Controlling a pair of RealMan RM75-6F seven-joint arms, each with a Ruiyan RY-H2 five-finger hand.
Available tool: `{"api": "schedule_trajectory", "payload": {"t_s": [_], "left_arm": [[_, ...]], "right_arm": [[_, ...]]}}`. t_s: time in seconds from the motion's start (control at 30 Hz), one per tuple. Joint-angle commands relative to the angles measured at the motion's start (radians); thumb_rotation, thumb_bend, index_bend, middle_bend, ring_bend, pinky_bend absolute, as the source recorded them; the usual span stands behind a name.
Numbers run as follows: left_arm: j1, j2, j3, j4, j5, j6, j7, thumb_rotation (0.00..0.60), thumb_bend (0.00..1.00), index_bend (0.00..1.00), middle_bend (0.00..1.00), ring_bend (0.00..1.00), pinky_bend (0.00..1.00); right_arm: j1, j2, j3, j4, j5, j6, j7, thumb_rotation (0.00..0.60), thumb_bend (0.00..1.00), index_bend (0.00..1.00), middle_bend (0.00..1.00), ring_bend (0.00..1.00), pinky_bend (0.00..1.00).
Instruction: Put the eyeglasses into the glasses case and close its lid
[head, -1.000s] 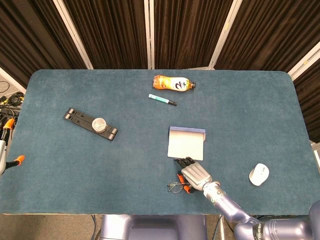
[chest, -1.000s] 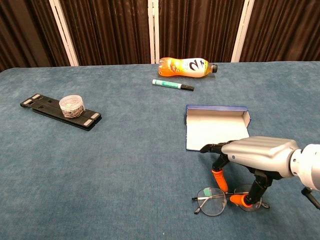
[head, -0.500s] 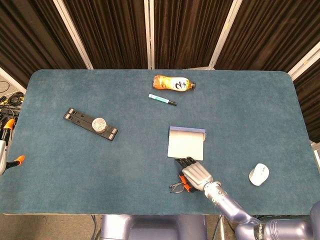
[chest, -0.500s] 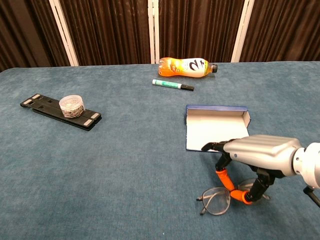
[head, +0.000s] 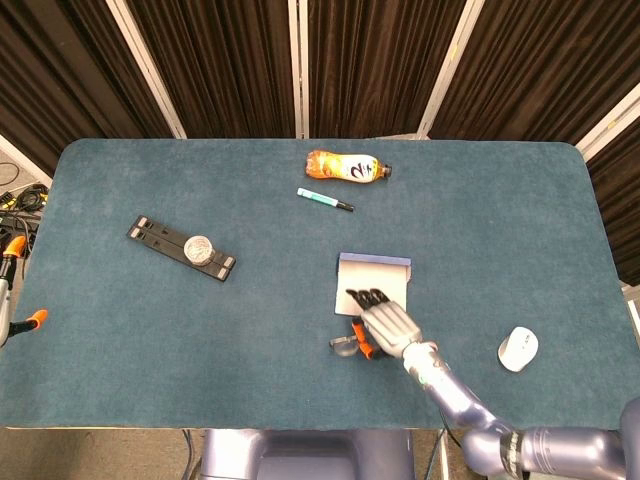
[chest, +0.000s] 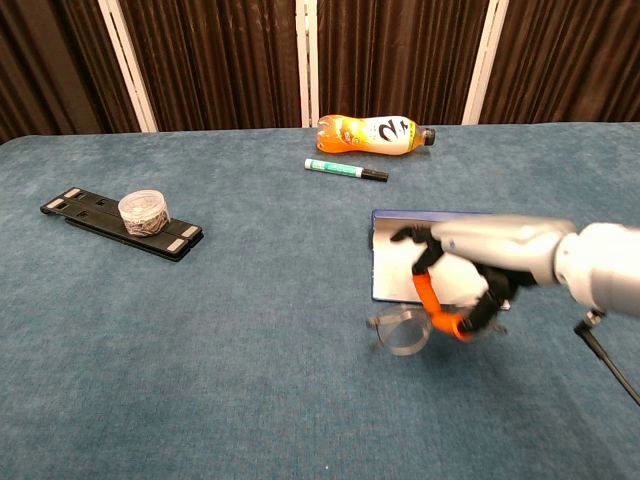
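Eyeglasses lifted, carried toward the case

Right hand pinches the eyeglasses between orange-tipped fingers; a second ago they lay on the worktop, now they hang clear of it at the near edge of the open glasses case (lid up at the far side). Pickup looks done; placing and closing remain. Left hand is in sight at the left edge of the head view.

Eyeglasses in right hand, before glasses case

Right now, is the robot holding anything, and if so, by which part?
Yes. The right hand holds the eyeglasses, lifted off the table, apparently pinched at the frame beside one lens; the exact contact is hidden by the fingers.
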Motion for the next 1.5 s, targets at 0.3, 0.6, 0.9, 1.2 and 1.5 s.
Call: {"api": "schedule_trajectory", "payload": {"t_s": [0.3, 0.6, 0.9, 1.2, 1.5], "left_arm": [[-0.005, 0.008, -0.014, 0.017, -0.031, -0.022, -0.025, 0.6, 0.0, 0.0, 0.0, 0.0, 0.0], [-0.014, 0.004, -0.018, 0.031, -0.053, -0.043, -0.026, 0.6, 0.0, 0.0, 0.0, 0.0, 0.0], [-0.02, -0.001, -0.019, 0.035, -0.067, -0.053, -0.015, 0.6, 0.0, 0.0, 0.0, 0.0, 0.0], [-0.023, -0.006, -0.015, 0.035, -0.071, -0.054, -0.004, 0.6, 0.0, 0.0, 0.0, 0.0, 0.0], [-0.025, -0.007, -0.013, 0.034, -0.072, -0.056, -0.001, 0.6, 0.0, 0.0, 0.0, 0.0, 0.0]], "right_arm": [[0.106, -0.089, 0.113, 0.204, 0.15, -0.044, -0.003, 0.6, 0.37, 0.63, 0.0, 0.0, 0.0], [0.131, -0.137, 0.128, 0.341, 0.198, -0.063, 0.017, 0.6, 0.37, 0.63, 0.0, 0.0, 0.0], [0.137, -0.176, 0.133, 0.468, 0.217, -0.061, 0.029, 0.6, 0.37, 0.63, 0.0, 0.0, 0.0], [0.128, -0.198, 0.129, 0.534, 0.205, -0.066, 0.044, 0.6, 0.36, 0.62, 0.0, 0.0, 0.0], [0.117, -0.194, 0.139, 0.526, 0.185, -0.063, 0.069, 0.6, 0.15, 0.23, 0.0, 0.0, 0.0]]}}
